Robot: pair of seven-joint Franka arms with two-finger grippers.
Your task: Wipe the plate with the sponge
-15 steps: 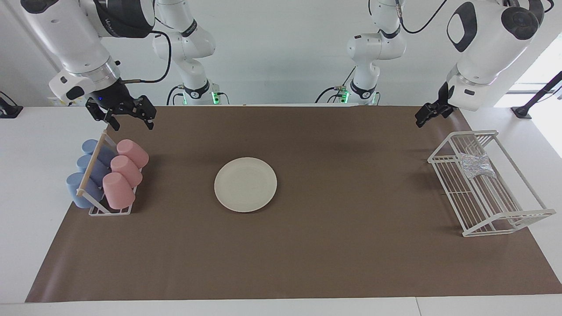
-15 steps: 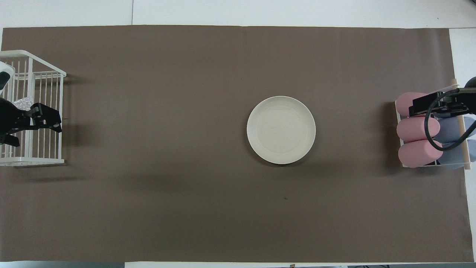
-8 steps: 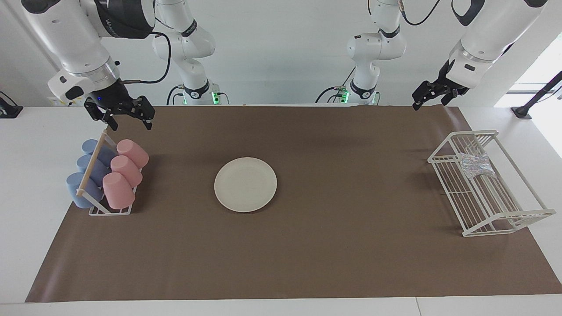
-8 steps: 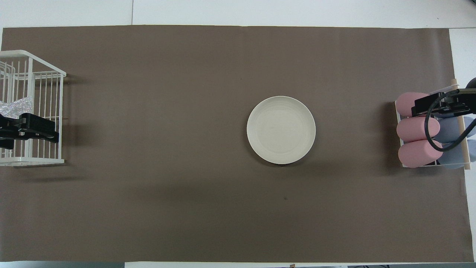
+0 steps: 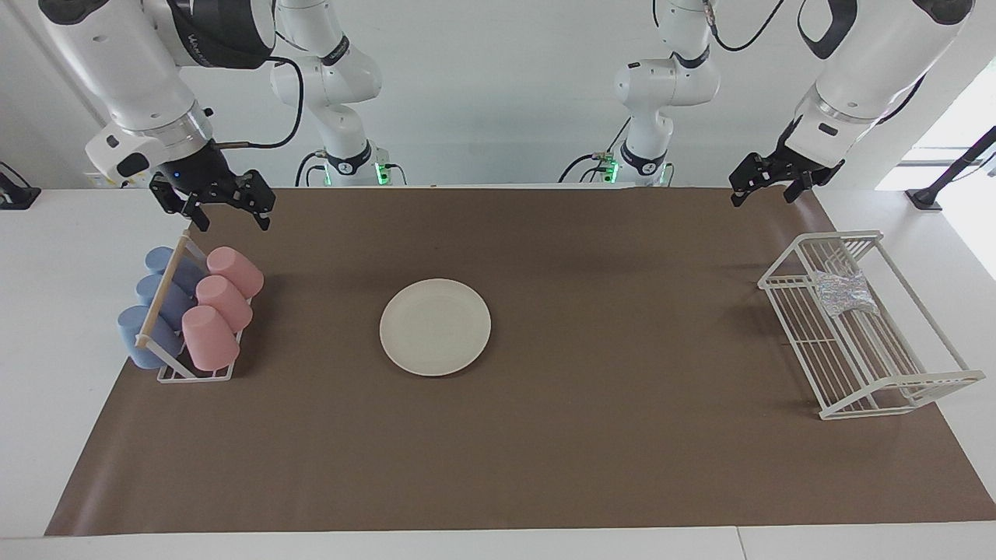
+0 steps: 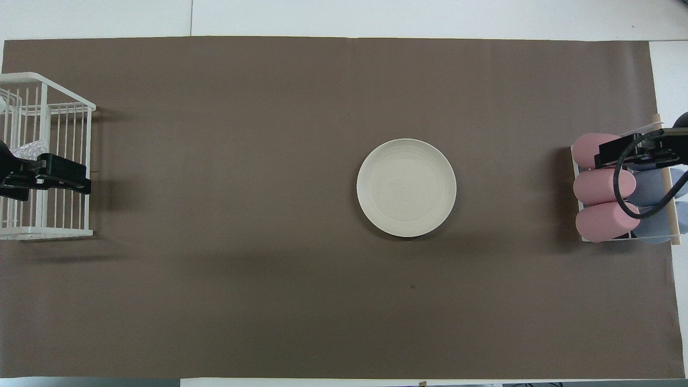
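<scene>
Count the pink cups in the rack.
3. The pink cups lie in a row in the cup rack, on its side toward the plate. None looks hidden.

Glossy white jointed arms with dark grey joint panels – black two-finger grippers, looping black cables, green lights at bases

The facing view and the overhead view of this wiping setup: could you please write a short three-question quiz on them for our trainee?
1. True or false: the sponge lies on the plate.
2. Which holds the sponge? A) cup holder B) white wire rack C) left gripper
3. Fill in: the right gripper hangs open over the brown mat beside the ___ cups.

Key: 1 false; 2 B; 3 pink and blue.
</scene>
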